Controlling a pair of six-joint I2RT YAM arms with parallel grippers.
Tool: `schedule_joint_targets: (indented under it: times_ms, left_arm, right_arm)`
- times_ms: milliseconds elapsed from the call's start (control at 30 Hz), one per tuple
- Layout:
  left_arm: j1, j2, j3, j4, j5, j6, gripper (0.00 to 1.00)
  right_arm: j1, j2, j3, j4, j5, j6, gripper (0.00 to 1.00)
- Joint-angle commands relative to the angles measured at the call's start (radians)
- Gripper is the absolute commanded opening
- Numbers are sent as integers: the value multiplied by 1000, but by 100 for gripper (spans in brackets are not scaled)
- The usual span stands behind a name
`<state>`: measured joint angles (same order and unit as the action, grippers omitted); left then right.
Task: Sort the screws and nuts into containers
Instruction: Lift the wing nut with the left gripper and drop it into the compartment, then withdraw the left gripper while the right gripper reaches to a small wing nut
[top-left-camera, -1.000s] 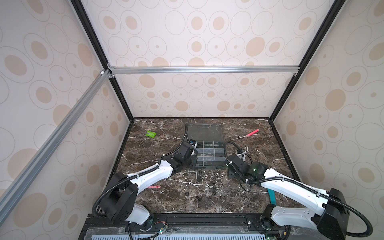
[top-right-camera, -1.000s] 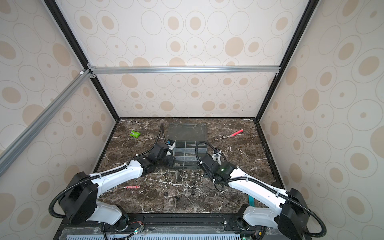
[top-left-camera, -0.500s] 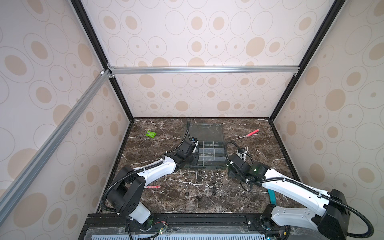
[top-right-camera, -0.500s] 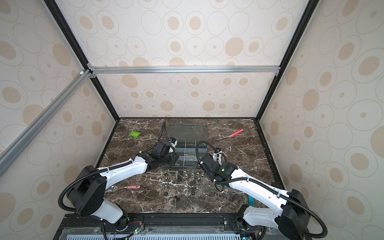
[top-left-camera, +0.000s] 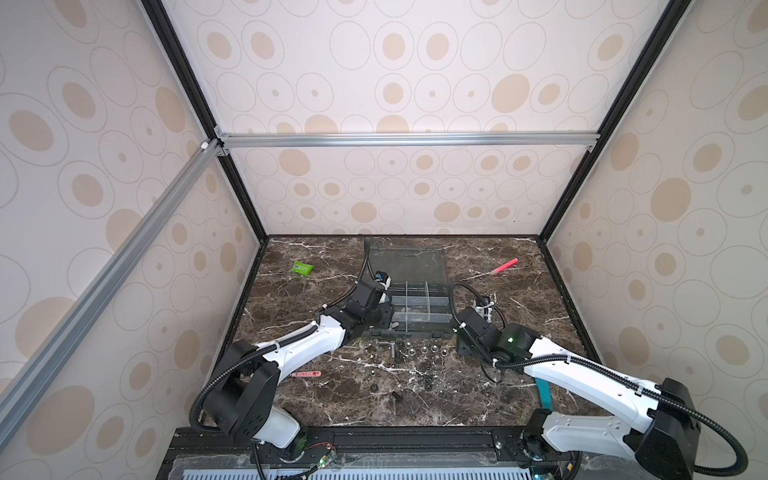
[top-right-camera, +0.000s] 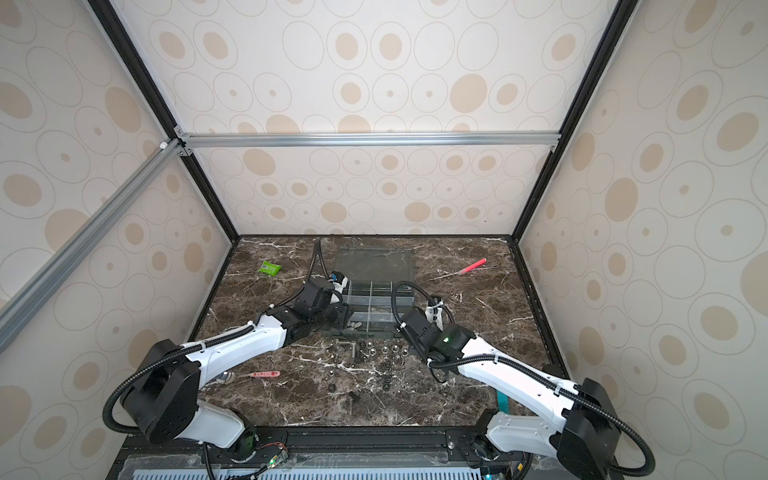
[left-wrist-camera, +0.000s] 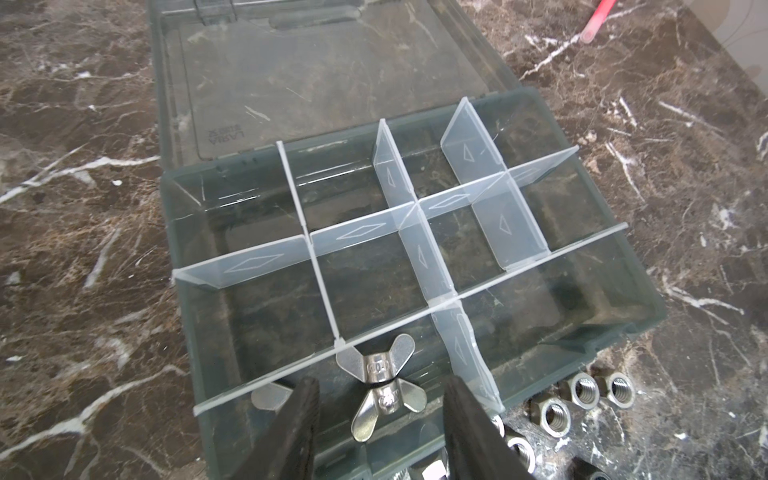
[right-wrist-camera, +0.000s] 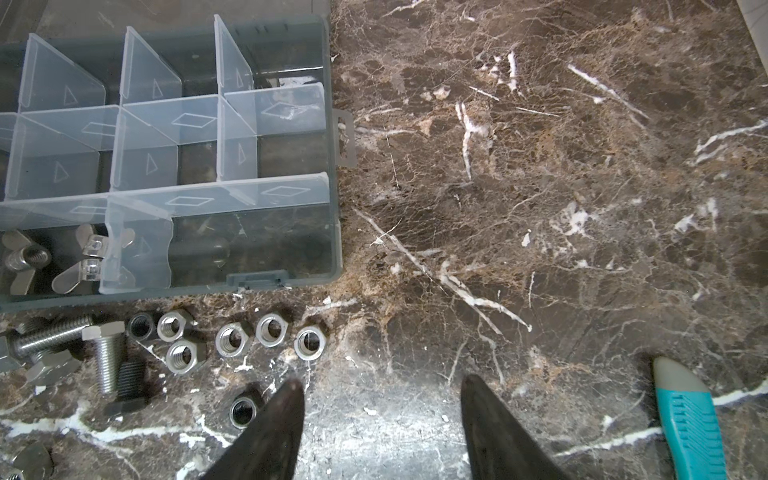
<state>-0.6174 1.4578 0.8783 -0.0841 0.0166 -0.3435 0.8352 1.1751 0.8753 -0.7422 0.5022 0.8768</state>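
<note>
The grey organizer box (top-left-camera: 441, 291) (top-right-camera: 402, 289) lies open, with clear partitions forming the containers (left-wrist-camera: 374, 266). My left gripper (left-wrist-camera: 381, 388) (top-left-camera: 384, 316) hangs open over the front-left cell, where silver wing nuts (left-wrist-camera: 376, 370) (right-wrist-camera: 93, 249) lie loose between its fingers (left-wrist-camera: 305, 401). In front of the box, silver hex nuts (right-wrist-camera: 270, 330) (top-left-camera: 415, 349) and screws (right-wrist-camera: 106, 357) (top-left-camera: 390, 348) lie on the marble, with a black screw (right-wrist-camera: 129, 382) among them. My right gripper (right-wrist-camera: 382, 384) (top-left-camera: 461, 347) is open and empty above bare marble, just right of a dark nut (right-wrist-camera: 243, 411).
The box's clear lid (top-left-camera: 405, 262) lies flat behind it. A red pen (top-left-camera: 503, 267) is at the back right and a green packet (top-left-camera: 302, 268) at the back left. A teal-handled tool (right-wrist-camera: 685, 415) lies right of my right gripper, and a red-labelled strip (top-left-camera: 306, 374) lies front left.
My left arm has shifted only slightly over the box's front-left cell and its jaws have gone from shut to open. The right arm has stayed put.
</note>
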Motion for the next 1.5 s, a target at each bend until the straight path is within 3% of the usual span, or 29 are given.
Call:
schedule_joint_targets:
  times_ms: [0, 933, 1467]
  left_arm:
    - [12, -44, -36, 34, -2, -43, 49]
    - [55, -270, -212, 62, -88, -173, 50]
    - [106, -386, -268, 59, -117, -200, 52]
  right_arm:
    - [-7, -13, 10, -31, 23, 9, 64]
    - [-7, 138, 75, 49, -110, -91, 64]
    - [26, 339, 197, 109, -252, -128, 63]
